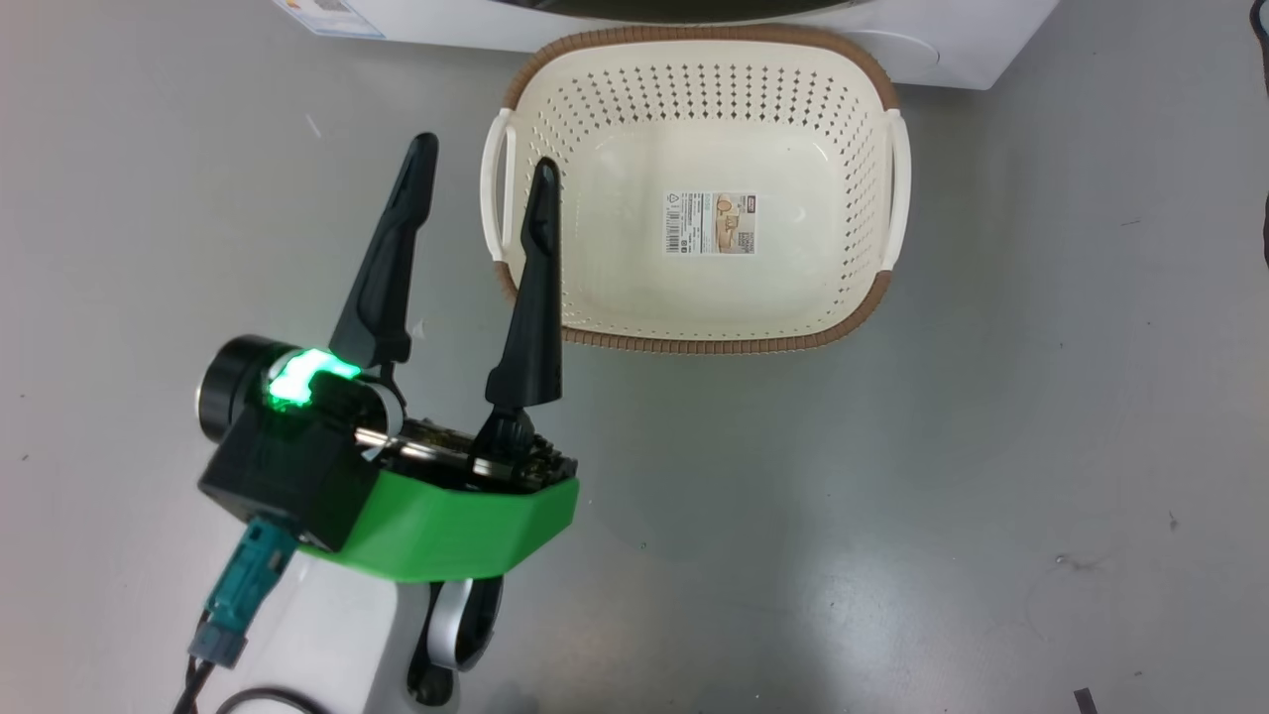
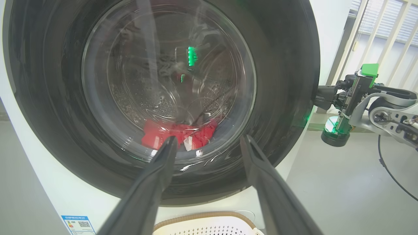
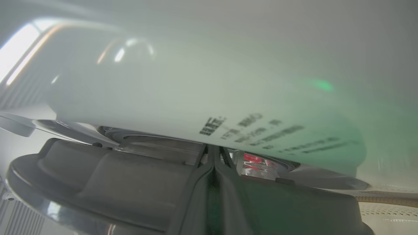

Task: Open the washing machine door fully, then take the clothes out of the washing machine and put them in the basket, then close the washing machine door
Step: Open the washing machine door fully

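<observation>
The washing machine door (image 2: 49,98), black-rimmed with a glass bowl, lies close against the white washing machine (image 2: 49,192). Red clothes (image 2: 163,133) lie low in the drum behind the glass. My left gripper (image 2: 208,140) is open and empty, pointing at the door's lower part from a short way off. In the head view the left gripper (image 1: 486,164) hangs beside the basket's left handle. My right gripper (image 2: 319,97) is shut, its tips at the door's right rim. The right gripper (image 3: 212,151) pokes into the narrow gap between rim and machine front. The cream basket (image 1: 694,342) is empty.
The basket (image 2: 205,225) stands on the grey floor right below the door. Bare floor (image 1: 991,496) spreads to its right and front. A blue label (image 2: 78,224) sits low on the machine's front. Window blinds (image 2: 385,29) are beyond the right arm.
</observation>
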Tool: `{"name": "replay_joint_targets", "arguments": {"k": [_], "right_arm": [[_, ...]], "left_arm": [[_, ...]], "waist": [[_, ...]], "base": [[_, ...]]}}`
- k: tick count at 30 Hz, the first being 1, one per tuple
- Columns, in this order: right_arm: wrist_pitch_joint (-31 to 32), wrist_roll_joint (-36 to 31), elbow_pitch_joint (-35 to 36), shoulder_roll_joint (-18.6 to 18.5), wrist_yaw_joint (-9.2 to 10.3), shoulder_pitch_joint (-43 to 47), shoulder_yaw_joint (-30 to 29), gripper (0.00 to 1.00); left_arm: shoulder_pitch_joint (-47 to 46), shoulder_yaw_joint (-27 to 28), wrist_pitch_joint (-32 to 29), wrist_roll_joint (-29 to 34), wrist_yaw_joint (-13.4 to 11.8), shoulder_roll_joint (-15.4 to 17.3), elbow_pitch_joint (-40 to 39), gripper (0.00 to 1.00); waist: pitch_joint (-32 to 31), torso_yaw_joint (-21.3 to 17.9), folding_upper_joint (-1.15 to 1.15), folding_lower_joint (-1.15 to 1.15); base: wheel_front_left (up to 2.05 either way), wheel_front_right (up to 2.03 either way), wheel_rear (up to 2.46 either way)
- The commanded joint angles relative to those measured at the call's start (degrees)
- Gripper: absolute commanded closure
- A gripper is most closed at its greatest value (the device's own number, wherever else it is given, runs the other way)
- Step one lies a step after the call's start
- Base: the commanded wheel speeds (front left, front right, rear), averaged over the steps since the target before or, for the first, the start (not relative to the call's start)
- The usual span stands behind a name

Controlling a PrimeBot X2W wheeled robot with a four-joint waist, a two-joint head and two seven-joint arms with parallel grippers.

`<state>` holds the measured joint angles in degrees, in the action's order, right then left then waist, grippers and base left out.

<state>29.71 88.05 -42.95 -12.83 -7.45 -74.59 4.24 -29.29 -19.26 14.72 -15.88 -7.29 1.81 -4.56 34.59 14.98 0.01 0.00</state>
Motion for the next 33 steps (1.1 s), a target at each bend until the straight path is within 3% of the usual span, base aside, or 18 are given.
{"name": "replay_joint_targets", "arguments": {"k": [1,33], "right_arm": [[1.1,-0.3,1.3,1.5,-0.03,-1.0,0.9,1.00],[10.1,2.1,7.9,2.6,-0.03,7.2,3.6,1.00]], "left_arm": [[-0.1,1.5,0.3,-0.4,-0.4,1.1,-1.7,0.00],[0.1,3.2,0.3,0.7,0.1,1.1,-0.4,0.00]], "waist": [[0.1,0.0,-0.01,0.00],[-2.7,-2.1,-0.01,0.00]], "base": [[0.00,0.00,0.00],[0.00,0.00,0.00]]}}
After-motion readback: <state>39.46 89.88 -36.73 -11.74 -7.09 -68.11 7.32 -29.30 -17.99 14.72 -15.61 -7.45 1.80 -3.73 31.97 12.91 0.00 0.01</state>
